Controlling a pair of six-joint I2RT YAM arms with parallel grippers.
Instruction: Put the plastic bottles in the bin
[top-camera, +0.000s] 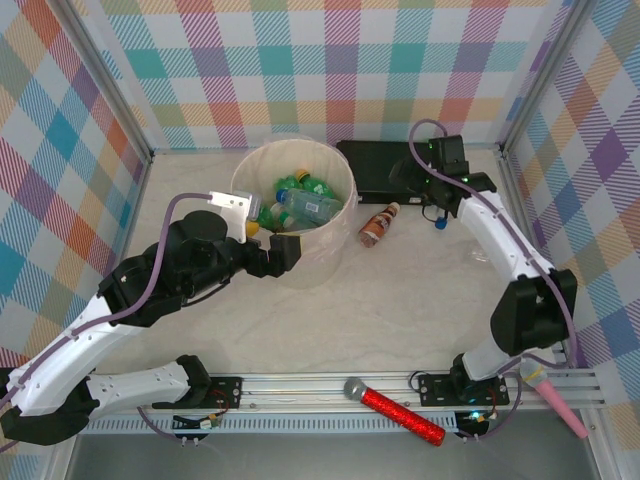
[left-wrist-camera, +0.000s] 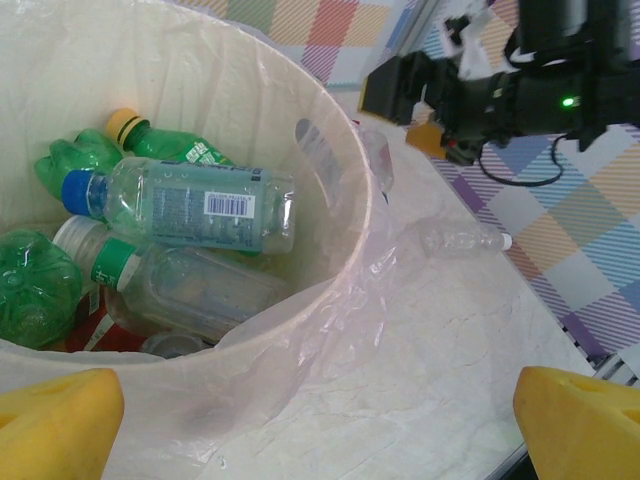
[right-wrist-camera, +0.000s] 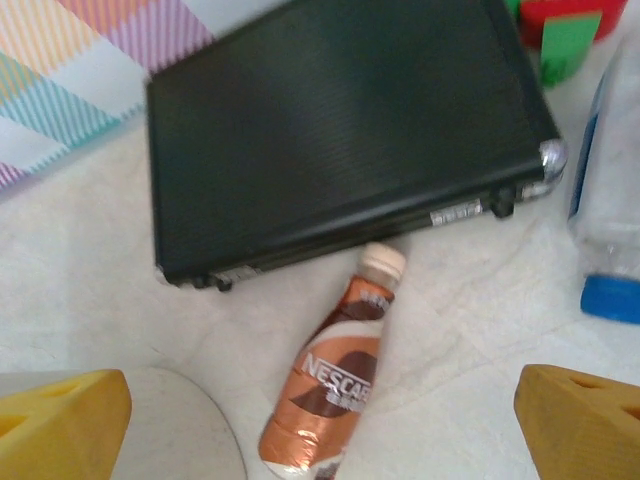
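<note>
Spread wide and empty: left claw at six o'clock of bin, right claw near brown bottle lying at bin's three o'clock beside black box.

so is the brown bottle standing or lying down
Lying down: the brown bottle rests on its side on the table, cap pointing toward the black box.

One bin at eleven o'clock, at least five plastic bottles heaped inside, others hidden. At one o'clock, one brown bottle, one clear bottle, one black box. Two microphones: red microphone at six, pink microphone at five.
</note>
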